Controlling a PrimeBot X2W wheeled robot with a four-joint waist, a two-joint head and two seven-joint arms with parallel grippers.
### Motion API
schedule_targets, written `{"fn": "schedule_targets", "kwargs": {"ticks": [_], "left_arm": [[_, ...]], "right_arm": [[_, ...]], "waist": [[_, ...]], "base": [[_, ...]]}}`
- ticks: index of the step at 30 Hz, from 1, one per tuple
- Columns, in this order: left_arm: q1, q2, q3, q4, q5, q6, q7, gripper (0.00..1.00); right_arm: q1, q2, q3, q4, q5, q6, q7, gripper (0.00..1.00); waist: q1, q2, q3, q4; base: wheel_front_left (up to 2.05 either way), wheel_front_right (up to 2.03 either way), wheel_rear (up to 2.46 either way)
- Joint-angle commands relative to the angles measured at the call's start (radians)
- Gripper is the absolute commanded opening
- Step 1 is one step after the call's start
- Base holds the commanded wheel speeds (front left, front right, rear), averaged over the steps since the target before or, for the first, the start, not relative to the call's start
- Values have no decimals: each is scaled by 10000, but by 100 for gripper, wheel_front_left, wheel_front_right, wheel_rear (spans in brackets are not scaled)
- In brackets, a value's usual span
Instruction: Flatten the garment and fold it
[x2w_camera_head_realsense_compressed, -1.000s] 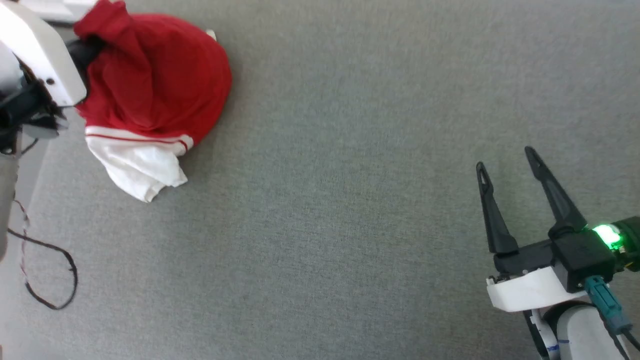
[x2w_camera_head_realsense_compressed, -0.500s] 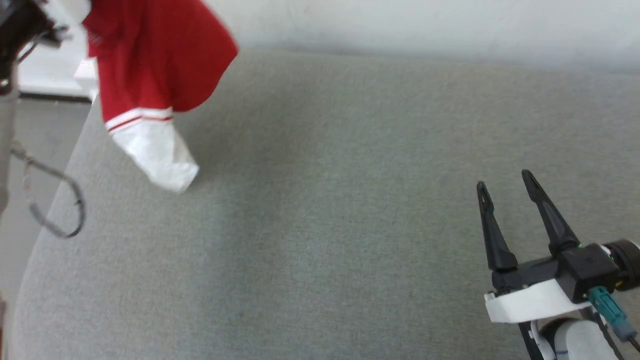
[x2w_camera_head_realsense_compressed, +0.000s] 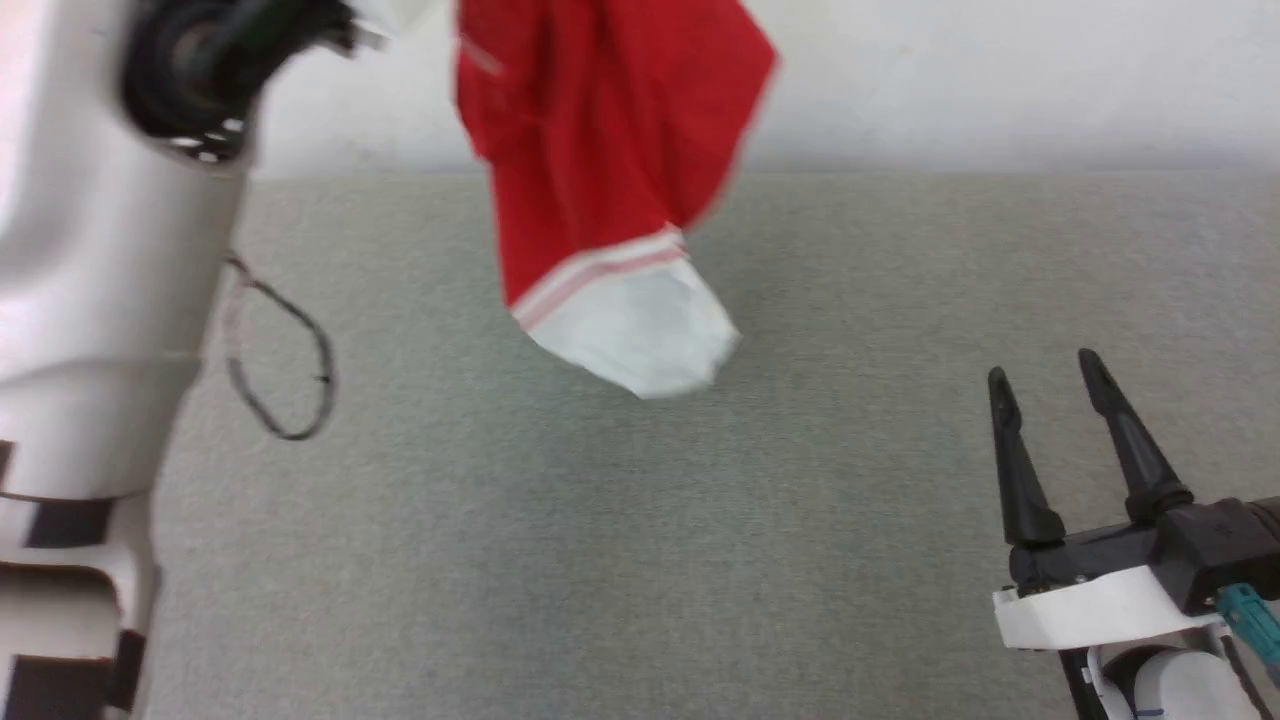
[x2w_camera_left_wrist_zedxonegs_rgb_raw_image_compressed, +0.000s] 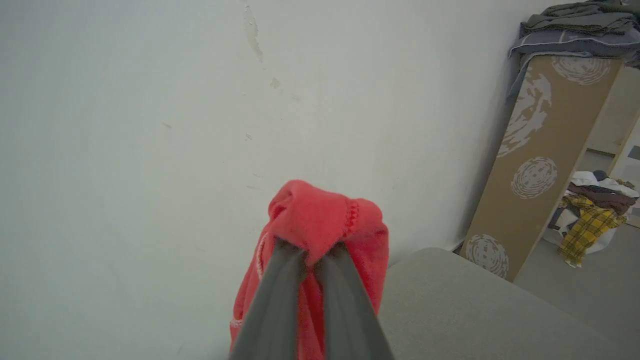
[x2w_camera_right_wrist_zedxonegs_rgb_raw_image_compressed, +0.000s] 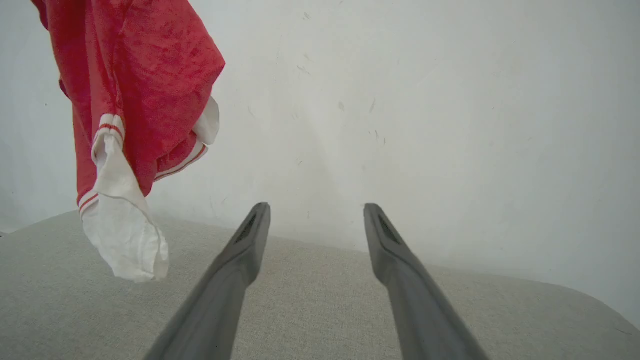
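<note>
The garment (x2w_camera_head_realsense_compressed: 600, 150) is a red jersey hanging bunched in the air above the grey cloth-covered table (x2w_camera_head_realsense_compressed: 700, 560). A white sleeve with red stripes dangles at its lowest end, just over the surface. In the left wrist view my left gripper (x2w_camera_left_wrist_zedxonegs_rgb_raw_image_compressed: 312, 250) is shut on a fold of the red garment (x2w_camera_left_wrist_zedxonegs_rgb_raw_image_compressed: 325, 215). My pale left forearm (x2w_camera_head_realsense_compressed: 90, 300) fills the left side of the head view. My right gripper (x2w_camera_head_realsense_compressed: 1042, 367) stands open and empty at the lower right, well apart from the shirt. From the right wrist, that gripper (x2w_camera_right_wrist_zedxonegs_rgb_raw_image_compressed: 317, 207) has the garment (x2w_camera_right_wrist_zedxonegs_rgb_raw_image_compressed: 135, 75) hanging to its upper left.
A white wall stands right behind the table's far edge. A dark cable loop (x2w_camera_head_realsense_compressed: 285, 375) hangs beside my left arm. Off the table, a brown patterned board (x2w_camera_left_wrist_zedxonegs_rgb_raw_image_compressed: 530, 165) leans on the wall with folded grey cloths (x2w_camera_left_wrist_zedxonegs_rgb_raw_image_compressed: 575, 25) on top and a clothes pile (x2w_camera_left_wrist_zedxonegs_rgb_raw_image_compressed: 595, 210) beyond.
The garment has come off the table and now hangs from my shut left gripper, further right in view. The head camera has tilted up. The right gripper stays open.
</note>
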Motion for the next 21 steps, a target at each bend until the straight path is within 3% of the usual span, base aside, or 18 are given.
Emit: {"fn": "schedule_targets", "kwargs": {"ticks": [1,8,14,21], "left_arm": [[-58,-141,-119,-130,-27,-3,4,0],[814,-900,-636,-612,253,350,-636,0],[2263,-1689,-1063,-904,461,518,-1924,0],[4500,-2272,-2302,62,981,977,-2547,0]], "right_arm": [[57,25,-57,-73,60,-9,-45,100],[98,25,-372,-226,72,-9,-46,100],[107,25,-556,-333,120,-9,-46,100],[126,26,-558,-372,209,-9,-47,100]], "waist": [[1,0,-88,-338],[1,0,47,-921],[1,0,268,-1321],[1,0,466,-1560]], "base": [[0,0,0],[0,0,0],[0,0,0],[0,0,0]]}}
